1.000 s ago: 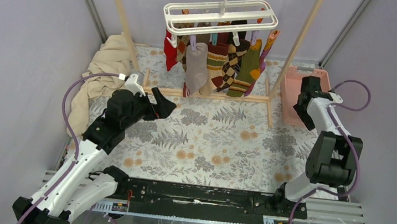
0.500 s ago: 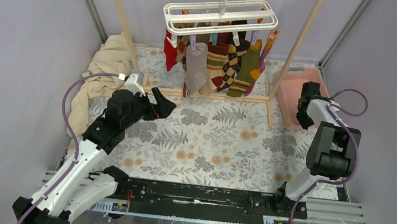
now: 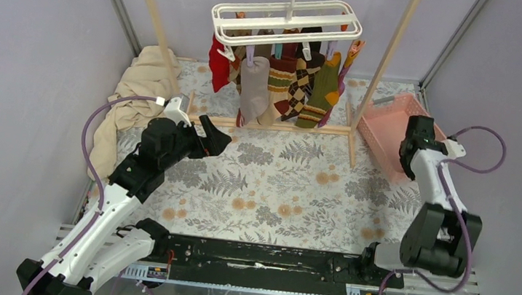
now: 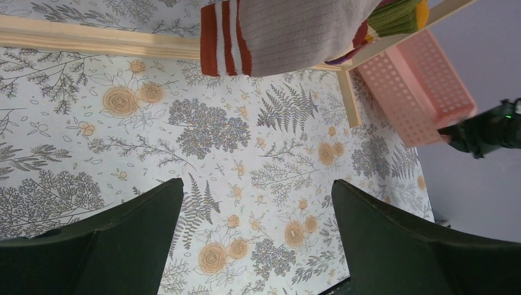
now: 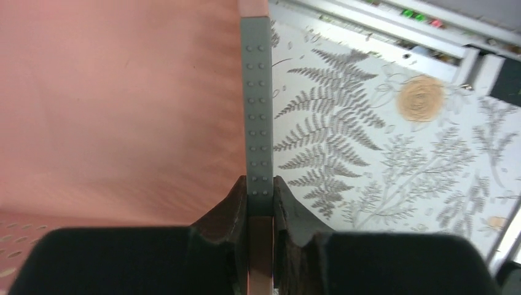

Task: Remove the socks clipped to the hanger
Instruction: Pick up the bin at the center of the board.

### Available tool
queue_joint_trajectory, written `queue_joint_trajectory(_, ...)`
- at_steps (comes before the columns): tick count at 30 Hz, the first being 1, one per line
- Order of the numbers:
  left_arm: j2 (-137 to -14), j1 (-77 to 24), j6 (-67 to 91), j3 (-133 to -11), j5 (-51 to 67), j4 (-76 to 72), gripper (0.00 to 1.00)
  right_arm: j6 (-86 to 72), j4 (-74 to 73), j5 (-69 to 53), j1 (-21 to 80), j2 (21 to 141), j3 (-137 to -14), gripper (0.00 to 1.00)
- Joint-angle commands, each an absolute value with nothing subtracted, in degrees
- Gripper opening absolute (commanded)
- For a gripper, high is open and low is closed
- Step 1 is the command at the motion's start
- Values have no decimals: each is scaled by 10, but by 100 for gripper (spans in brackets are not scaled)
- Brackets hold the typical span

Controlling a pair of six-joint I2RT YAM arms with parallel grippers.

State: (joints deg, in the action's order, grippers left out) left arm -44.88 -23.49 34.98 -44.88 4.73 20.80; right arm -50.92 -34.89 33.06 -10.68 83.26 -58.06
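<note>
left arm: stretched forward, wrist raised | left gripper: jaws spread wide, nothing in them | right arm: folded up at the far right, forearm reaching forward | right gripper: fingers pinched tight on the wall of the pink basket

White arms; black pincers; purple cables

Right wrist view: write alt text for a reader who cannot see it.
The right hand pinches the upright rim of a pink basket between its two dark fingers. The basket's inside fills the left half; a tablecloth printed with ferns and flowers lies to the right.
</note>
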Motion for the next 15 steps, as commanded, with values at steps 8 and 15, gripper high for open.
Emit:
queue_joint_trajectory(8,-449,-238,332,-467,35,221,99,-457,-443,405,-107,598,-557,0)
queue_joint_trajectory(15,-451,-238,325,-481,37,240,99,-419,-534,392,-107,498,-553,0)
